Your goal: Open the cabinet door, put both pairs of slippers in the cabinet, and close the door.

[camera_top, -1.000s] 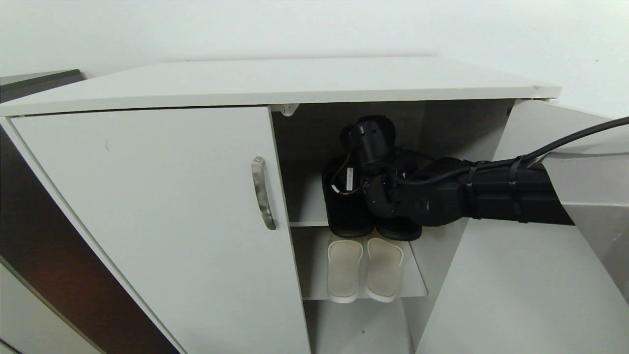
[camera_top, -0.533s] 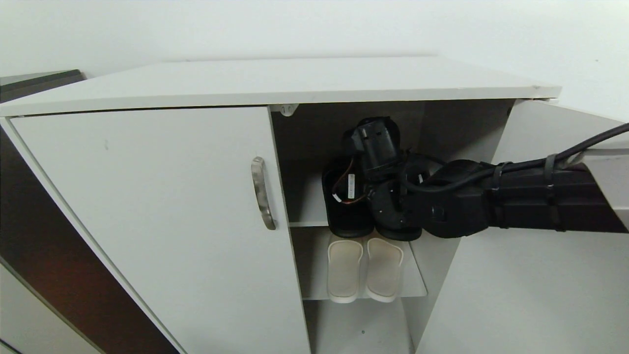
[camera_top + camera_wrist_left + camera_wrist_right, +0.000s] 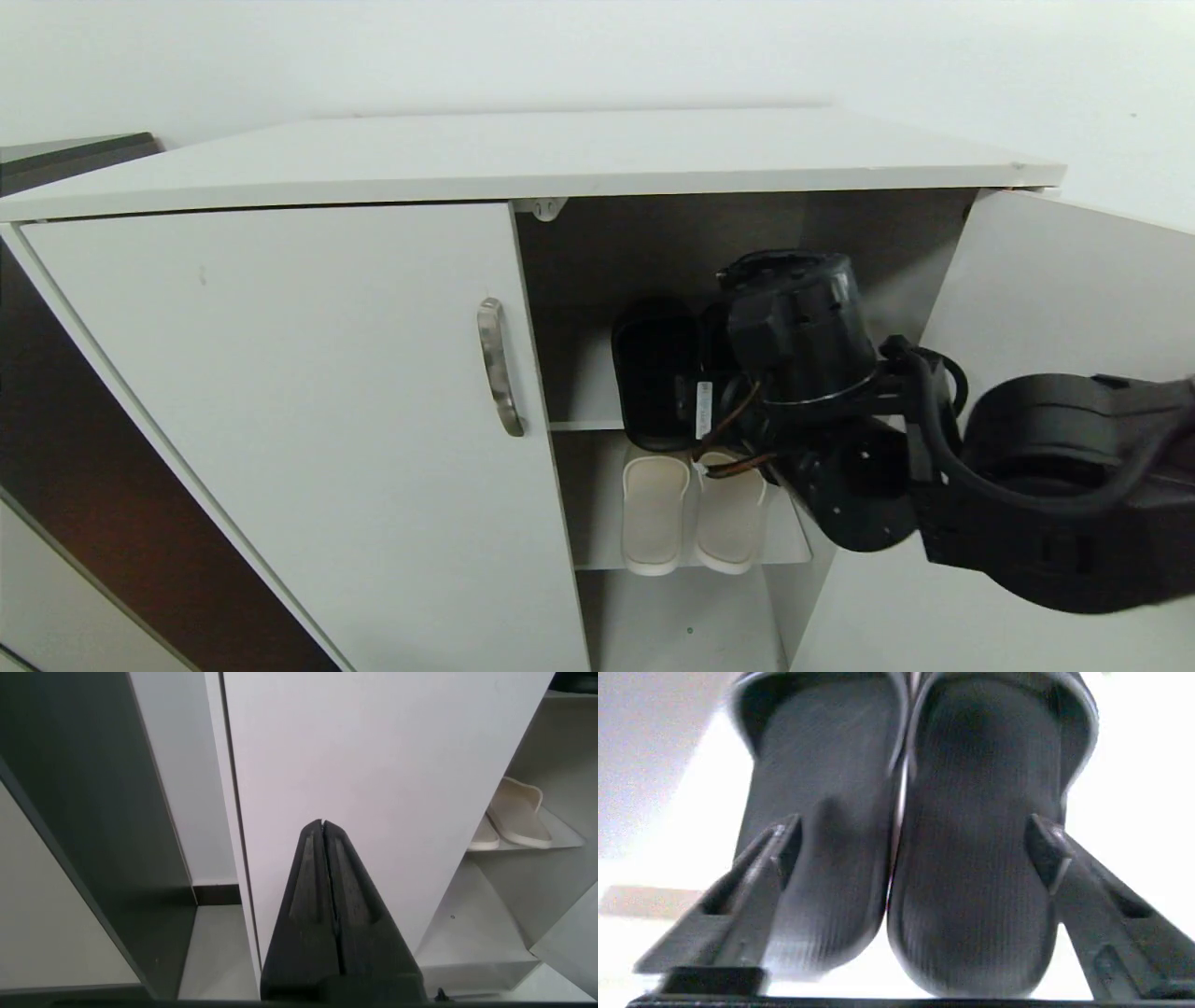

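Now the right gripper (image 3: pixel 912 835), spread and empty, faces the black slippers (image 3: pixel 658 373) lying side by side, lengthwise into the upper shelf (image 3: pixel 583 397), with the open door (image 3: pixel 1027 308) nearest that arm.

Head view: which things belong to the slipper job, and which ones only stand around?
Job: black slippers on the upper shelf; white slippers on the lower shelf; cabinet; its open right door; right gripper, open before the black pair.
Standing around: closed left door; dark furniture beside the cabinet.
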{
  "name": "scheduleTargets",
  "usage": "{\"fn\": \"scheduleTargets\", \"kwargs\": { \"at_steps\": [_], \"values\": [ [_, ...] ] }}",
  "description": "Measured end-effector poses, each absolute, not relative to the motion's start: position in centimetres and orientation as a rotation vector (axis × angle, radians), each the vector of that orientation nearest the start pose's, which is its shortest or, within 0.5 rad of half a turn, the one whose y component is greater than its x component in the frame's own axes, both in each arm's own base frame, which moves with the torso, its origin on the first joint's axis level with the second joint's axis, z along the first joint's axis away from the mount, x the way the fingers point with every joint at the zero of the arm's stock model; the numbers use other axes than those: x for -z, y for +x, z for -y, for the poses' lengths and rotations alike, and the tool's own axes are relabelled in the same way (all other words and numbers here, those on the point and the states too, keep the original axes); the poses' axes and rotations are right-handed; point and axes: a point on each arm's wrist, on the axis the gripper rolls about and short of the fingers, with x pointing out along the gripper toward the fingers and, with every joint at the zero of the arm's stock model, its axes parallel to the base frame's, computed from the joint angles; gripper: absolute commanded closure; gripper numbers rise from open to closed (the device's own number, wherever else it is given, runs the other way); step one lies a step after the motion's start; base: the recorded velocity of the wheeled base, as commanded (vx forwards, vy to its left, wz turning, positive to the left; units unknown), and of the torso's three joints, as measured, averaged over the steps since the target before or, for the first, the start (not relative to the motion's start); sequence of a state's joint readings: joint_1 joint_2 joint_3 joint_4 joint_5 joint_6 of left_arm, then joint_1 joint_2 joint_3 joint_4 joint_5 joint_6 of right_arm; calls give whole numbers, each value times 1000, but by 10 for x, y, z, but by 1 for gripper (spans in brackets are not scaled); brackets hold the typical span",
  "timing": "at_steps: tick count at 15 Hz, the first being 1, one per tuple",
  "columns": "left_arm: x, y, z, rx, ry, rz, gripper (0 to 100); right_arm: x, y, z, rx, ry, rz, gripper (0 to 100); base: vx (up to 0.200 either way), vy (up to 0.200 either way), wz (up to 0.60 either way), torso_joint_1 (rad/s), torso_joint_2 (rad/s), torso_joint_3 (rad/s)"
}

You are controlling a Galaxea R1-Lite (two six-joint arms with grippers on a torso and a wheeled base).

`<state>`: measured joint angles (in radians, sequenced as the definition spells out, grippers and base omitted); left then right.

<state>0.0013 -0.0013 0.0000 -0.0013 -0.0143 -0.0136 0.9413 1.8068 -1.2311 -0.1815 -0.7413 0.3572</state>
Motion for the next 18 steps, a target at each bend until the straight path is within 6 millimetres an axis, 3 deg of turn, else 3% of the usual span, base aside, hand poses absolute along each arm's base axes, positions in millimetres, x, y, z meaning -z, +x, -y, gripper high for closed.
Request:
{"fn": "scheduleTargets", "kwargs": {
  "at_steps": [3,6,14,18],
  "values": [
    [-76,-23,0,14,-13,2,100,-219,183,-249,-300,67,-330,100,0,0,0,0,0,0],
    [-76,-23,0,13,-12,2,100,-220,163,-229,-415,64,-335,100,0,0,0,0,0,0],
    [-76,-23,0,14,-13,2,100,-219,157,-222,-423,58,-338,100,0,0,0,0,0,0],
    [-76,-23,0,14,-15,2,100,-217,156,-223,-427,52,-344,100,-200,0,0,7,5,2]
  ]
}}
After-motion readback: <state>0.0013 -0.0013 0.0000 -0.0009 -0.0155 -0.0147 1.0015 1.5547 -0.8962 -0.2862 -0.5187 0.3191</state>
